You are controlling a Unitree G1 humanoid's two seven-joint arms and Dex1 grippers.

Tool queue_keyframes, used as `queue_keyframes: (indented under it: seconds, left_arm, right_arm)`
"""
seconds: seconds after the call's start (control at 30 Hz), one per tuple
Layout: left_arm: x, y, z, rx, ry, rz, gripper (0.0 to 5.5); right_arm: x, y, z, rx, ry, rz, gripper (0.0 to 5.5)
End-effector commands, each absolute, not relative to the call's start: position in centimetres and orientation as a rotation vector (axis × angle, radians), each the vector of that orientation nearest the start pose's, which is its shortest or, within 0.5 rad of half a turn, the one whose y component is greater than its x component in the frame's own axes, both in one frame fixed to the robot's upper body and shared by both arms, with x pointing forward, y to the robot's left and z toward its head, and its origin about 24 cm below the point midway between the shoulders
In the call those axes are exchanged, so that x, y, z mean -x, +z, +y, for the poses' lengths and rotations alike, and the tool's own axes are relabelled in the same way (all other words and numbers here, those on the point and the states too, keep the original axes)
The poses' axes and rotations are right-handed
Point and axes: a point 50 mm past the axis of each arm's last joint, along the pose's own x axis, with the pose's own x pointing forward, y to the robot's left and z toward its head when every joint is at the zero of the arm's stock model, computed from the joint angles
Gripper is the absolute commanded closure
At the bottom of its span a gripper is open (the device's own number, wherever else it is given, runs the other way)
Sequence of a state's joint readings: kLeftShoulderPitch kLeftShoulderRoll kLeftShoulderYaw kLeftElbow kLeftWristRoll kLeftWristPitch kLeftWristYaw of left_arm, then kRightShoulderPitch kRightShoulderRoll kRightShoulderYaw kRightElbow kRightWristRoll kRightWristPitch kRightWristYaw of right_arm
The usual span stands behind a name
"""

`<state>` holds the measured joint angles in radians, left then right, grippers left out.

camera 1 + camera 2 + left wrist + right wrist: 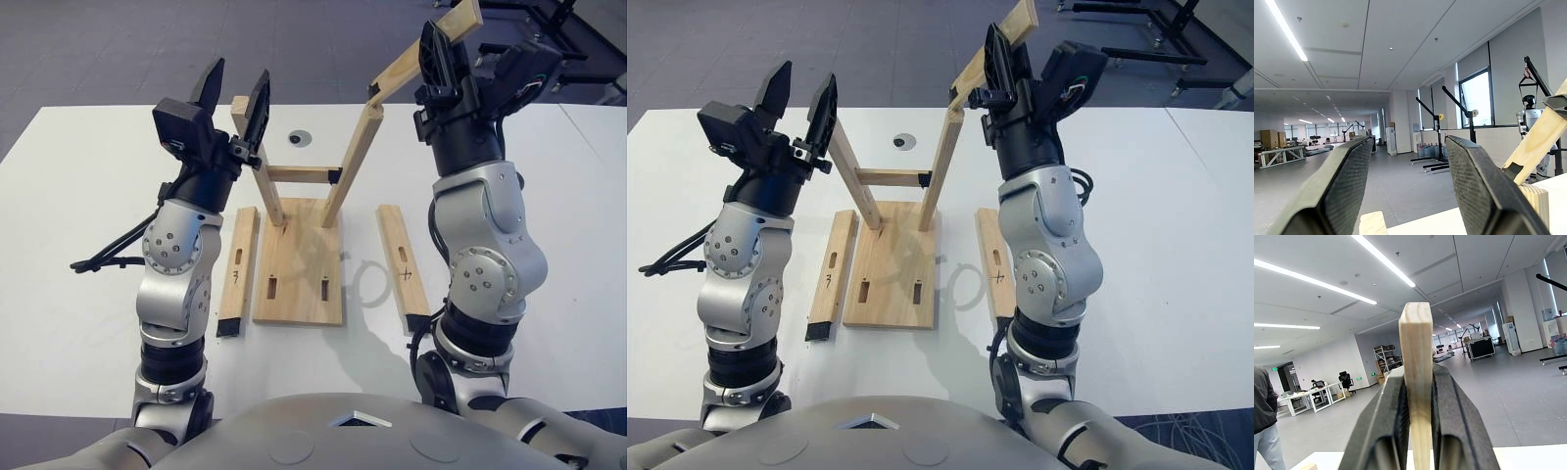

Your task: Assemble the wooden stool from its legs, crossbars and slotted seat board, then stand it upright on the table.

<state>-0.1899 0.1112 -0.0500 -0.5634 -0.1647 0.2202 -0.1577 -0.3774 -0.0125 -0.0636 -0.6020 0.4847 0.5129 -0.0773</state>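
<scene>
Right end effector [1418, 387] clamped on raised wooden bar [400, 70]. Left end effector [237, 83] wide open, empty, beside upright leg [265, 176] in seat board [299, 294], mid-surface [98, 196].

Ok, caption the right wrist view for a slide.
Right gripper shut on a wooden bar, seen edge-on, with an open hall behind.

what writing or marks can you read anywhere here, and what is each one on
"+": pen mark on the right loose piece beside the seat board.
"3" or similar: pen mark on the left loose piece; too unclear to be sure.
Green wall sign: too small to read.
</scene>
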Motion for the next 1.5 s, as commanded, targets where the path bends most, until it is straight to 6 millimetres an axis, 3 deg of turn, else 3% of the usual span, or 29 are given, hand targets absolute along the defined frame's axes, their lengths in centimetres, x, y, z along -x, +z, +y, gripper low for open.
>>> queue_keyframes:
  seconds: [0.03, 0.37, 0.77, 0.93, 1.07, 1.17, 1.27, 1.37, 1.5]
  left_arm:
    - [-24.5, 19.2, 12.6, -0.009, -0.344, -0.514, 2.82]
    - [-24.8, 19.3, 12.8, -0.016, -0.341, -0.518, 2.82]
    - [-24.9, 19.4, 13.0, -0.019, -0.343, -0.521, 2.82]
    - [-25.0, 19.4, 12.9, -0.017, -0.348, -0.526, 2.82]
    - [-24.8, 19.5, 12.8, -0.011, -0.338, -0.531, 2.82]
    - [-24.5, 19.2, 13.0, -0.004, -0.312, -0.527, 2.82]
    - [-24.1, 19.1, 13.4, -0.006, -0.28, -0.524, 2.82]
    - [-24.0, 19.2, 13.6, -0.007, -0.245, -0.532, 2.82]
    - [-23.7, 19.1, 13.4, 0.002, -0.222, -0.532, 2.82]
  right_arm:
    - [-25.9, 20.7, -12.8, -0.363, 0.274, -0.368, 5.11]
    - [-25.1, 19.8, -14.4, -0.3, 0.279, -0.36, 5.11]
    - [-24.5, 19.7, -14.7, -0.298, 0.338, -0.362, 5.11]
    - [-24.6, 20.5, -14.5, -0.337, 0.337, -0.389, 5.11]
    - [-25.2, 22.8, -15.9, -0.376, 0.284, -0.476, 5.11]
    - [-24.7, 23.8, -17.9, -0.219, 0.148, -0.512, 5.11]
    - [-23.5, 20.2, -19.0, -0.082, 0.104, -0.324, 5.11]
    - [-20.8, 16.3, -18.7, 0.028, 0.157, -0.126, 5.11]
    - [-18.5, 13.5, -18.1, 0.069, 0.219, 0.031, 5.11]
